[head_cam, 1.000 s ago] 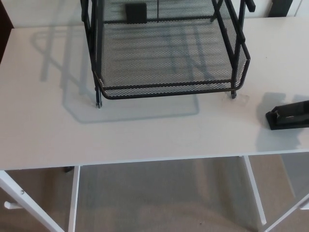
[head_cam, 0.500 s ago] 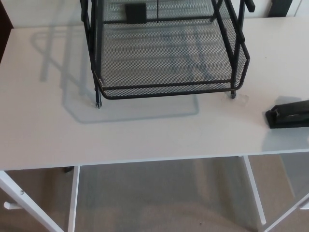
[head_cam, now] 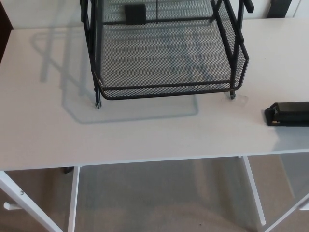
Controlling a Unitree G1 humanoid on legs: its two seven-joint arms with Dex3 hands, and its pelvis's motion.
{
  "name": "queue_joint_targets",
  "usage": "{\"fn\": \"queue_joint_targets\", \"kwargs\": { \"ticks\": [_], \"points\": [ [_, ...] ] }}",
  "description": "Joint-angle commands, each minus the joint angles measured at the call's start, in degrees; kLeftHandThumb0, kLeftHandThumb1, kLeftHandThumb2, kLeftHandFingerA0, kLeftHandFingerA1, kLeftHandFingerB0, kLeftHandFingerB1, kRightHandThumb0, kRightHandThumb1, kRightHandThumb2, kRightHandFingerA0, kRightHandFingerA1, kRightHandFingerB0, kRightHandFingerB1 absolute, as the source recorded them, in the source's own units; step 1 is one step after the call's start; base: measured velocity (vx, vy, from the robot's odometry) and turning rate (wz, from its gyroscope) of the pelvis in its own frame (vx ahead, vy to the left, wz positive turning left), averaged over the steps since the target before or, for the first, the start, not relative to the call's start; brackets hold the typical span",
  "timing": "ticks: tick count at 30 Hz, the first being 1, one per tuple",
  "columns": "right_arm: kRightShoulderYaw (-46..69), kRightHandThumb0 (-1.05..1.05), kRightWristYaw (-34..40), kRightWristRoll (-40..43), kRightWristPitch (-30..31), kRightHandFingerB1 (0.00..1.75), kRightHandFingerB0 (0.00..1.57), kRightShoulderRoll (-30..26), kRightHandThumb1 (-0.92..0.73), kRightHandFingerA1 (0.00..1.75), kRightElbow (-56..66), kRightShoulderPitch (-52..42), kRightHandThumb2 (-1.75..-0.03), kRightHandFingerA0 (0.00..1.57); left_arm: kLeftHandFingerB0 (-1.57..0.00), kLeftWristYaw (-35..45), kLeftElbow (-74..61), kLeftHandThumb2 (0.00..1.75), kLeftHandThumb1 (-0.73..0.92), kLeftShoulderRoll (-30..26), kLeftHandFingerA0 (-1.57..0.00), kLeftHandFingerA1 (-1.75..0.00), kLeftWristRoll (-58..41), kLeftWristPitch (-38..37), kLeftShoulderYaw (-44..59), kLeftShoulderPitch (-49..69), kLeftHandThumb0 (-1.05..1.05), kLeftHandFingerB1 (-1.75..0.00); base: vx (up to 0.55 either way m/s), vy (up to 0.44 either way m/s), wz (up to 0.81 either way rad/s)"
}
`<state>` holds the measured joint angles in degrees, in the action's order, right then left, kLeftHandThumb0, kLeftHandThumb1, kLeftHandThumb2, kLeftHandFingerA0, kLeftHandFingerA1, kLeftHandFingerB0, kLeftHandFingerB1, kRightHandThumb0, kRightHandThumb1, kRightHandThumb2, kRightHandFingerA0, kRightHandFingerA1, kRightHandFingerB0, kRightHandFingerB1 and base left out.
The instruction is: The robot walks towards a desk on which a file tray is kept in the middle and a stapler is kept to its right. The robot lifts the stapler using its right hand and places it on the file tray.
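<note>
Head view only. The desk (head_cam: 43, 125) fills most of the frame, with its front edge close below me. The file tray (head_cam: 169, 91), black mesh, sits mid-desk toward the back; its lower shelf shows nothing on it. The stapler (head_cam: 288, 114) lies flat on the desk at the picture's right edge, well apart from the tray and partly cut off by the frame.

Neither the left hand nor the right hand is in view, so I cannot tell how the fingers stand.

Judgement: the approach looks complete and the grasp is the step in hand. The next move calls for closing the right hand across the stapler's long body.
</note>
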<state>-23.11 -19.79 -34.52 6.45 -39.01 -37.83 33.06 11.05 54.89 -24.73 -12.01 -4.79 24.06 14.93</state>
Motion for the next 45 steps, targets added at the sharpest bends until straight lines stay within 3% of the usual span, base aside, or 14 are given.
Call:
{"fn": "queue_joint_targets", "kwargs": {
  "ticks": [1,3,5,8,13,17,34,35,37,38,39,40,41,45],
  "points": [
    [-0.4,-0.34,0.8,1.4,-5.1,0.34,0.33,1.4,-0.59,0.51,-1.0,-5.7,-0.58,0.40,-0.37,-0.5,-0.2,0.60,0.67,-0.9,-0.56,-0.55,1.9,-0.9,-1.5,0.7,-0.62,-0.41,0.00,0.000,0.00],
    [-1.6,-0.35,3.6,-0.5,-9.7,0.37,0.36,0.0,-0.59,0.57,-1.4,-6.5,-0.58,0.62,-0.35,-0.7,-1.7,0.60,0.68,-0.7,-0.51,-0.53,1.0,0.9,-1.2,0.9,-0.60,-0.41,0.00,0.000,0.00],
    [-1.7,-0.36,6.3,-1.1,-11.0,0.36,0.38,-0.8,-0.69,0.99,-0.9,-7.7,-0.60,0.90,-0.36,-1.2,-2.1,0.59,0.69,-0.7,-0.55,-0.54,1.0,1.0,-1.1,0.9,-0.59,-0.42,0.00,0.000,0.00],
    [-3.6,-0.29,10.9,-5.2,-9.8,0.36,0.51,-1.4,-0.74,1.13,0.0,-8.4,-0.62,0.79,-0.41,-0.9,-1.4,0.60,0.69,-0.5,-0.58,-0.56,0.9,0.5,-1.0,0.4,-0.58,-0.43,0.00,0.000,0.00],
    [-5.5,-0.26,15.2,-7.8,-10.8,0.43,0.75,-2.4,-0.80,0.84,1.4,-9.0,-0.63,0.79,-0.43,-1.2,-1.2,0.60,0.70,-0.6,-0.58,-0.54,1.5,0.2,-1.5,0.2,-0.58,-0.43,0.00,0.000,0.00],
    [-6.4,-0.27,20.1,-9.6,-12.0,0.52,0.90,-3.0,-0.64,1.45,2.8,-10.0,-0.62,0.78,-0.38,-1.6,0.6,0.61,0.69,-1.0,-0.57,-0.53,2.2,-0.2,-2.1,-1.1,-0.58,-0.41,0.00,0.000,0.00],
    [-7.6,-0.30,20.1,-9.7,-10.4,0.62,0.91,-1.8,-0.59,1.47,4.2,-11.7,-0.61,0.75,-0.46,-1.0,-0.4,0.60,0.70,-1.0,-0.63,-0.55,2.4,0.0,-2.3,-1.3,-0.56,-0.44,0.00,0.000,0.00],
    [-7.5,-0.37,20.7,-9.7,-10.1,0.75,0.87,-1.4,-0.42,1.25,3.6,-11.9,-0.81,0.94,-0.34,-1.2,-0.6,0.98,0.54,-1.0,-0.63,-0.69,2.4,0.1,-2.2,-1.2,-0.53,-0.54,0.00,0.000,0.00],
    [-7.7,-0.29,21.5,-10.1,-9.5,0.77,0.85,-1.0,-0.57,1.54,2.8,-12.0,-0.60,0.74,-0.35,-1.7,0.9,0.98,0.54,-1.1,-0.64,-0.69,2.7,0.0,-2.4,-2.1,-0.53,-0.55,0.00,0.000,0.00],
    [-7.7,-0.25,21.9,-10.2,-9.5,1.18,0.69,-0.9,-0.64,1.65,2.6,-12.0,-0.59,0.74,-0.36,-1.7,1.6,0.97,0.54,-1.2,-0.64,-0.69,2.7,-0.1,-2.4,-2.4,-0.52,-0.55,0.00,0.000,0.00],
    [-7.8,-0.25,22.2,-10.2,-9.6,1.18,0.69,-0.9,-0.64,1.65,2.4,-12.0,-0.59,0.74,-0.36,-1.7,2.0,0.97,0.54,-1.2,-0.64,-0.69,2.7,-0.2,-2.3,-2.7,-0.52,-0.55,0.00,0.000,0.00],
    [-8.0,-0.23,23.3,-11.0,-8.8,1.38,0.61,-0.7,-0.69,1.72,2.3,-12.2,-0.59,0.80,-0.47,-1.2,2.0,0.60,0.71,-1.2,-0.64,-0.54,2.5,-0.5,-2.2,-2.5,-0.53,-0.43,0.00,0.000,0.00],
    [-8.0,-0.24,26.4,-12.4,-5.6,1.17,0.65,0.7,-0.69,1.74,1.1,-12.3,-0.57,0.73,-0.38,-1.6,2.7,0.98,0.56,-1.3,-0.64,-0.69,3.0,-1.0,-2.6,-2.9,-0.54,-0.55,0.00,0.000,0.00],
    [-8.0,-0.21,27.2,-13.1,-3.8,1.40,0.55,1.1,-0.68,1.74,1.3,-12.3,-0.57,0.70,-0.35,-1.5,1.1,0.98,0.53,-1.3,-0.63,-0.69,3.0,-0.5,-2.8,-2.1,-0.50,-0.55,0.00,0.000,0.00]
  ]
}}
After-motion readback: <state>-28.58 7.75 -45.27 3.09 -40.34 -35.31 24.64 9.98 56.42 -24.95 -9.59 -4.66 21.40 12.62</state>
